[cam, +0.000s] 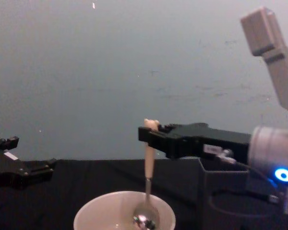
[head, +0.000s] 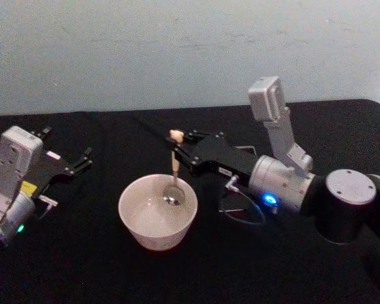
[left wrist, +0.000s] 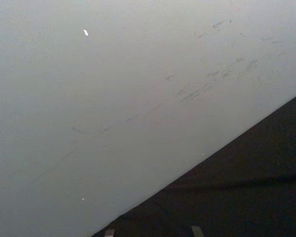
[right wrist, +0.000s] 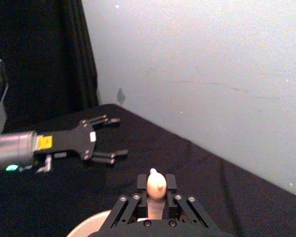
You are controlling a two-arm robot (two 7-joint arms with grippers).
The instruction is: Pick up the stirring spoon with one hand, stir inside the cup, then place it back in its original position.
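From where I stand, the right gripper (head: 175, 147) reaches in from about three o'clock of the cup (head: 155, 235), its long black body level above the black table (head: 82, 269). Its claw is pinched on the stirring spoon (head: 175, 166), gripping the cream handle just under the little bear head. The spoon hangs nearly upright. Its silver bowl is down inside the cup, low and toward the two o'clock side of the well. I can't tell whether it touches the bottom, or whether there is anything in there to stir.

The left gripper (head: 66, 147) sits parked out at about ten o'clock of the cup, well apart from it, with its claw spread and nothing in it.

So the pick-up looks done, and I'd say this is the stirring stage, with the spoon in place for it. How much stirring has been done can't be read from here. What's left is to lift the spoon clear of the rim and carry it back to the dark grey holder (cam: 216, 184). That holder stands at about three o'clock of the cup, under the right arm, with no spoon in it.
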